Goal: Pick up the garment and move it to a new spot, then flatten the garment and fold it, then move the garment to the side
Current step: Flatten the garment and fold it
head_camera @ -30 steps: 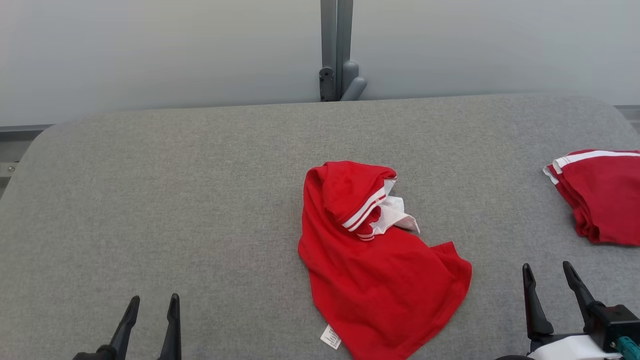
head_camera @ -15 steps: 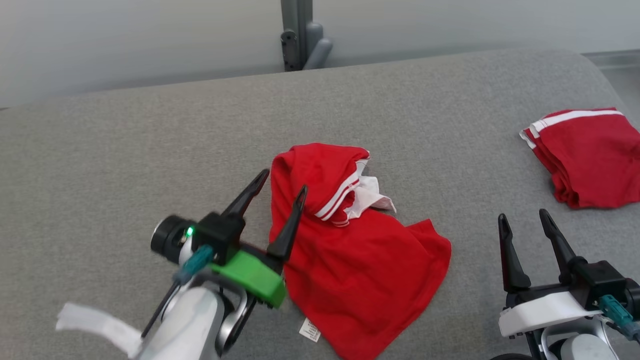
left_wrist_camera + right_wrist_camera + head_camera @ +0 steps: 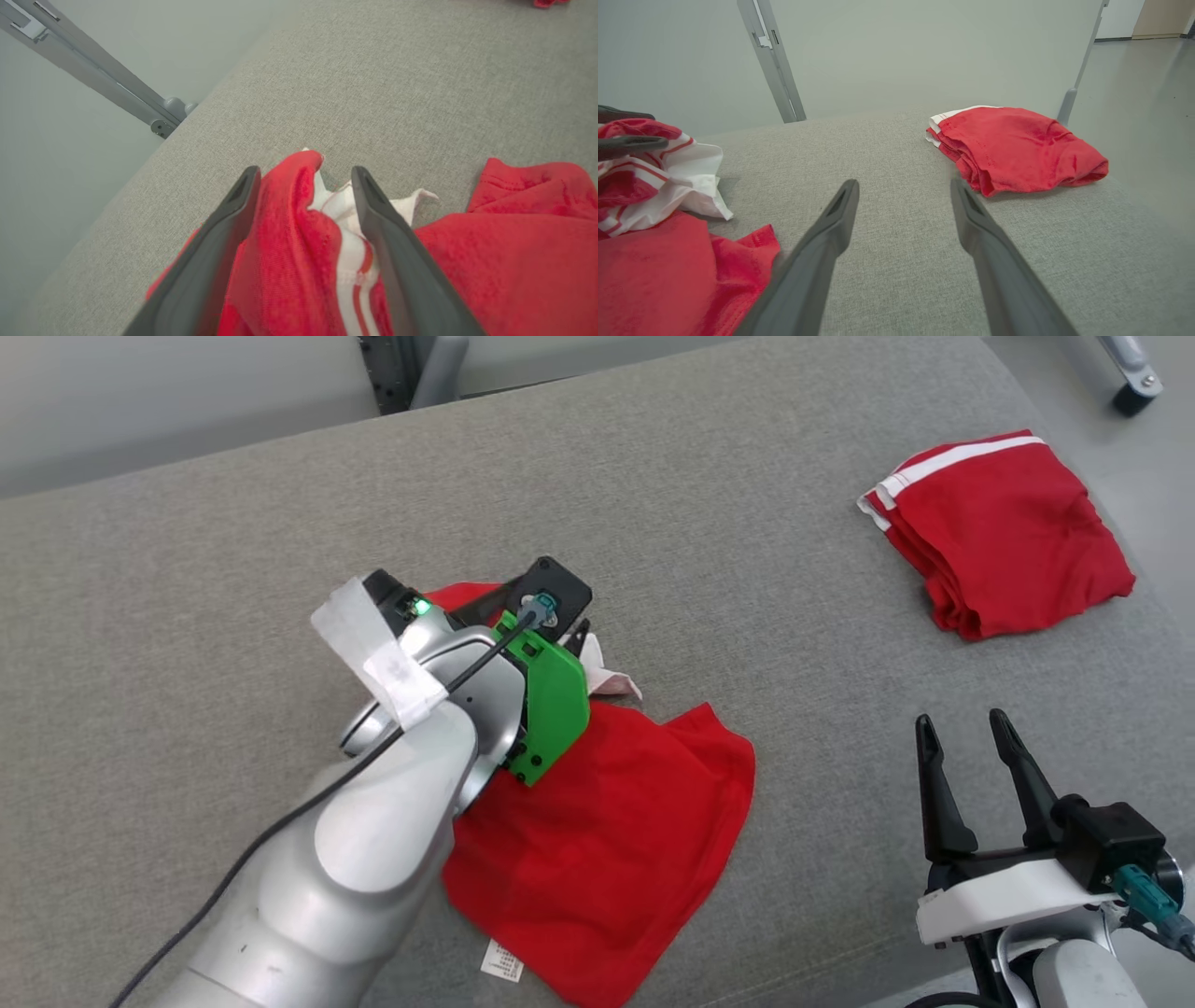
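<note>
While the grey cloth-covered table [image 3: 187, 569] spans most of the head view, the silver left arm [image 3: 373, 831] reaches in from the lower left and lies over the near-left part of the crumpled red garment [image 3: 597, 821]. That garment lies a little left of the table's middle, bunched at its far end and spread looser toward the near edge. A second red garment [image 3: 1008, 523], folded with a white stripe along its far edge, sits well apart near the table's far right corner.

The right gripper [image 3: 962, 719] hovers over bare table at the lower right, its two dark fingers spread and nothing between them. The left gripper [image 3: 304, 175] is down at the garment's bunched far end. Its fingers stand wide apart and straddle a raised red fold and the white-striped trim [image 3: 352, 252]; the cloth lies between them and against the left finger's inner face, but they are not pinched on it.

A green bracket [image 3: 555, 709] sits on the left wrist. A small white label [image 3: 502, 959] pokes out at the garment's near edge.
</note>
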Controlling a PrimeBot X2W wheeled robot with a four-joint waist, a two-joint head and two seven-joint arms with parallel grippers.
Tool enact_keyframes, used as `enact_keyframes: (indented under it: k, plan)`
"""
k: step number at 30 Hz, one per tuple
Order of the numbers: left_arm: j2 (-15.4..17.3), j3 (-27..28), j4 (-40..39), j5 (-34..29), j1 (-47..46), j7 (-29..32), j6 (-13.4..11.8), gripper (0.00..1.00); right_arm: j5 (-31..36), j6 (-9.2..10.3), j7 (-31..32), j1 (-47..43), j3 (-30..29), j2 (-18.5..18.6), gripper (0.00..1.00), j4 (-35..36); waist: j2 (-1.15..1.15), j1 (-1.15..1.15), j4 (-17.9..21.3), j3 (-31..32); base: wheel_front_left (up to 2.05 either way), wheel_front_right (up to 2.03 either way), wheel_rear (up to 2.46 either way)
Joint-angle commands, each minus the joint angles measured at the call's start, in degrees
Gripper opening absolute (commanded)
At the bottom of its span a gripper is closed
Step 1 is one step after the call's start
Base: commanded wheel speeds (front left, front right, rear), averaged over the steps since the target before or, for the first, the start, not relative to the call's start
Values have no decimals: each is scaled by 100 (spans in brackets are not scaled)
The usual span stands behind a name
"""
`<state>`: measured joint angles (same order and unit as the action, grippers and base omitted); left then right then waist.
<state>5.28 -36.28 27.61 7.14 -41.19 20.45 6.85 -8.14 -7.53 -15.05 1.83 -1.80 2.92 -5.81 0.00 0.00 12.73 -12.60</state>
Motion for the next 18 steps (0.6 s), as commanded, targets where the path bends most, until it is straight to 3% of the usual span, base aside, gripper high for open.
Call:
enact_keyframes:
  k: [1,7,8,9,10,18]
  plan:
    - [126,-72,150,-82,-214,161,16,100,-79,8,-16,82,9,1,100,-22,0,0,280,-162,0,0,0]
    - [248,-233,551,-56,-460,503,42,100,-139,8,-16,42,24,1,100,-62,0,0,327,-116,0,0,0]
    - [298,-281,633,-71,-497,562,48,76,-155,8,-16,48,27,0,100,-71,0,0,331,-109,0,0,0]
    - [331,-299,717,-44,-536,600,53,32,-171,8,-16,62,35,0,100,-81,0,0,338,-98,0,0,0]
    - [345,-320,764,-5,-569,612,49,0,-175,8,-16,75,42,0,100,-89,0,0,342,-85,0,0,0]
    - [214,335,357,689,-1018,-105,-69,0,-147,8,-16,24,-19,2,100,-117,0,0,227,11,0,0,0]
